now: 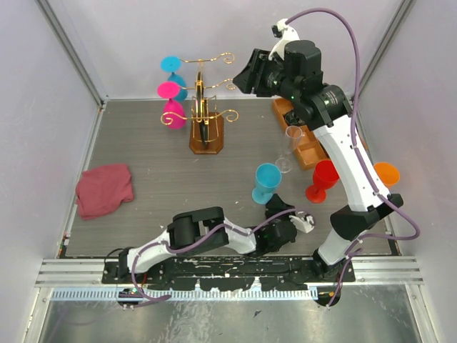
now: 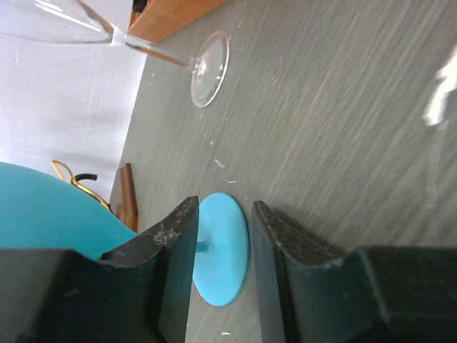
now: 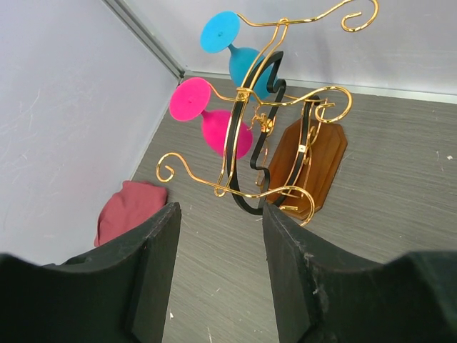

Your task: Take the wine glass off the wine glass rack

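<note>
- The wine glass rack (image 1: 206, 134) is seen standing near the far edge of the worktop (image 1: 143, 164), a little left of its middle.
- Two glasses are carried on the rack's left side, a blue wine glass (image 3: 219, 31) above and a pink wine glass (image 3: 191, 98) below. Both are hung upside down with their feet up.
- The right hand (image 3: 221, 211) is raised just right of the rack and aimed at it. Its fingers are half open and nothing is gripped.
- A turquoise glass (image 1: 266, 180) is stood upright right of the middle, toward the near edge.
- The left hand (image 2: 223, 206) is set low just beside that glass's foot. Its fingers are parted and closed on nothing. Whether they touch the glass cannot be told.
- A red cloth (image 1: 105, 189) is laid by the left edge.
- A wooden tray (image 1: 310, 150), a clear glass (image 1: 293, 136) and a red glass (image 1: 323, 179) are grouped toward the right edge.
</note>
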Robot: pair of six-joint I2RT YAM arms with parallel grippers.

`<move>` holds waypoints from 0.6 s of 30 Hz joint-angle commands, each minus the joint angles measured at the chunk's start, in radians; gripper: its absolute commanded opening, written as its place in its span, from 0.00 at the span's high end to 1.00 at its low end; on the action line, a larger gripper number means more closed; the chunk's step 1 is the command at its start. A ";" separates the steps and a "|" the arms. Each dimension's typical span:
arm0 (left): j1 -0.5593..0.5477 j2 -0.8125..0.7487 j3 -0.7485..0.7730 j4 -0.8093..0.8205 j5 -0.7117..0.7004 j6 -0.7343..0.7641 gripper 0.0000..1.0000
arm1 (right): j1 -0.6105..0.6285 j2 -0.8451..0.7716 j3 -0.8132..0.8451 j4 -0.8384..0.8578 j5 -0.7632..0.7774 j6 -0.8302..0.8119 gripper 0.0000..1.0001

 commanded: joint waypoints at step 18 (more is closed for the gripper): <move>-0.149 -0.470 -0.172 -0.591 0.282 -0.549 0.02 | -0.024 -0.056 0.019 0.004 0.059 -0.038 0.44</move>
